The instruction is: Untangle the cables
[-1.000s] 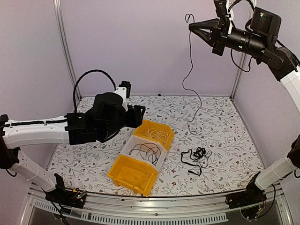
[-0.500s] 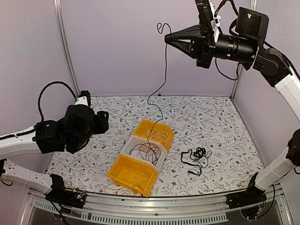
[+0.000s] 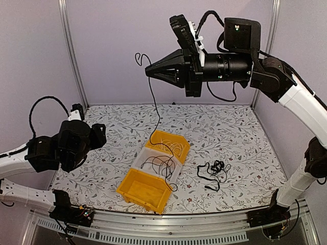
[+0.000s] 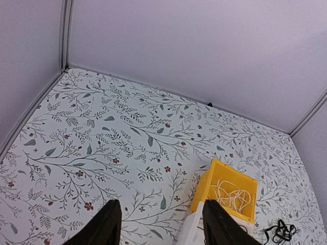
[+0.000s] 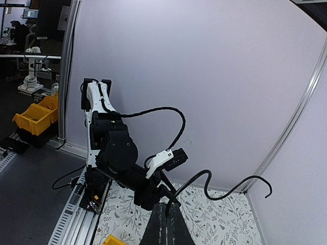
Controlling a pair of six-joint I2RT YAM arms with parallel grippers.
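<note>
My right gripper (image 3: 148, 71) is high above the bins and shut on a thin black cable (image 3: 155, 104). The cable hangs down from it across the top view of the white middle bin (image 3: 139, 159), which holds more black cables (image 3: 158, 164). The cable's short free end curls up past the fingertips, as the right wrist view (image 5: 204, 178) shows. Cream cables (image 3: 171, 147) lie in the far yellow bin (image 3: 153, 139). A black tangle (image 3: 214, 171) lies on the table right of the bins. My left gripper (image 3: 98, 135) is open and empty, low at the left.
A near yellow bin (image 3: 145, 191) stands empty in front of the white one. The left wrist view looks between its open gripper (image 4: 161, 224) at the flowered table, the far yellow bin (image 4: 204, 186) and the tangle (image 4: 280, 230). Walls close the back and sides.
My right arm has swung left from the back right corner, carrying the hanging cable over the bins. My left arm has pulled back from the bins to the left.
</note>
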